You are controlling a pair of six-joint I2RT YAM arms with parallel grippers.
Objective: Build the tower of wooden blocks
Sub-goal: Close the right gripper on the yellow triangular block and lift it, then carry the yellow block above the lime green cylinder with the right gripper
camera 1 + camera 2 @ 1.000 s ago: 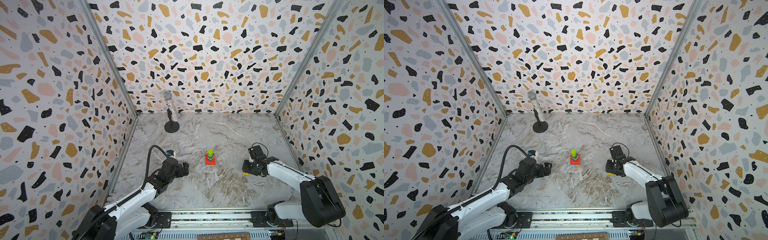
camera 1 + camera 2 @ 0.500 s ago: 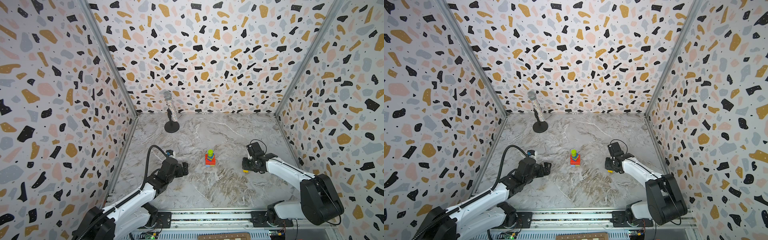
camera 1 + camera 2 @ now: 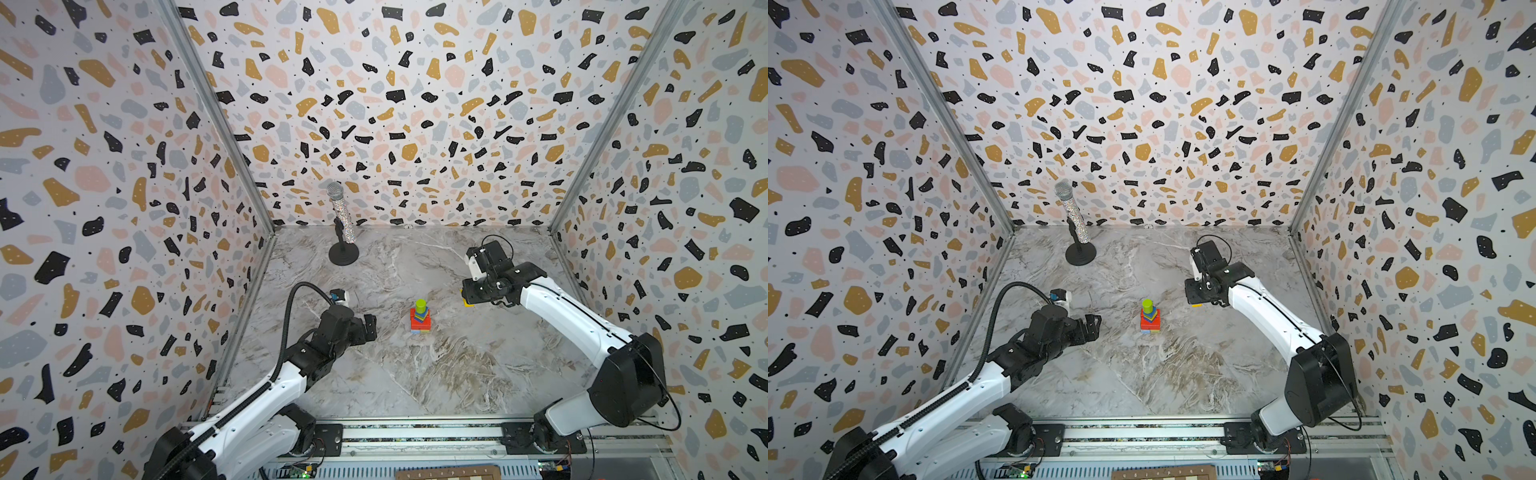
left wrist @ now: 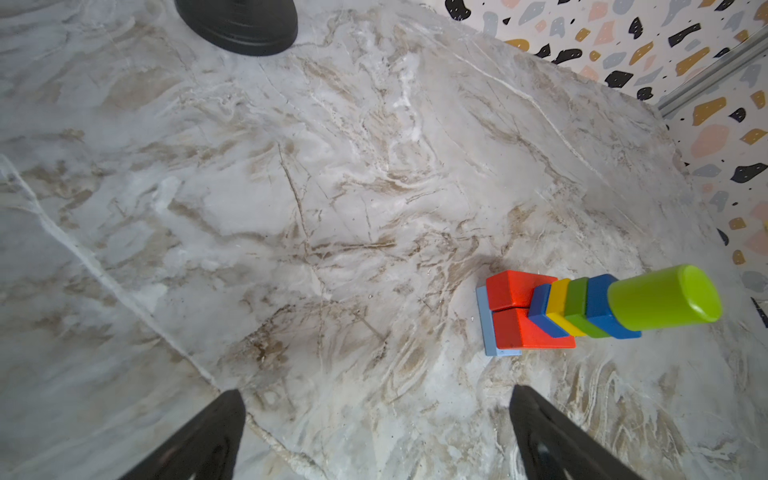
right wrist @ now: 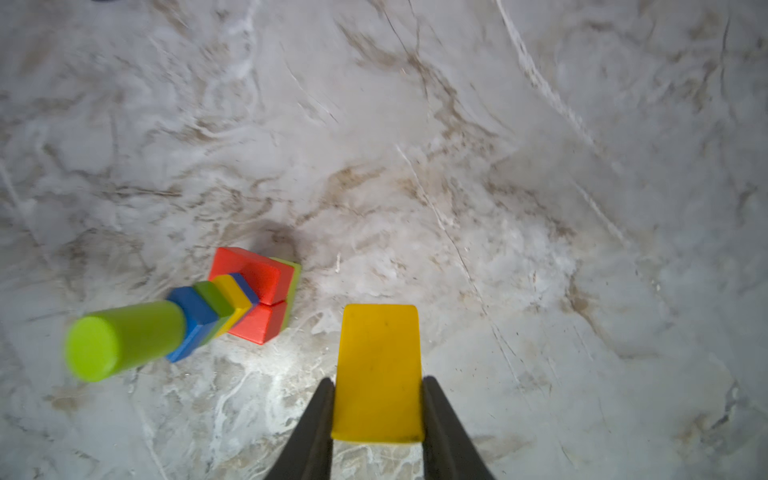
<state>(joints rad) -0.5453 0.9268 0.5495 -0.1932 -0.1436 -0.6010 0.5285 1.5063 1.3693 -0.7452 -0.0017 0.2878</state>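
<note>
The right gripper has its jaws squeezed on the two sides of a yellow block. The block sticks out past the tips and hangs above the table, not touching it. The tower stands up straight in the middle of the table, with a lime cylinder on top. In both top views the yellow block is near the tower, at about 2 o'clock from it, with bare table between them.

The left gripper sits at 9 o'clock from the tower, near it but not touching. Its jaws are wide apart and hold nothing.

A second ago the right gripper was lower down and nearer the front. Now it is up higher and farther back. The tower has not moved, and the left arm has moved up a little.

A microphone stands well away at 10 o'clock, by the back wall. Walls close in three sides, and the right one is near the right arm.
</note>
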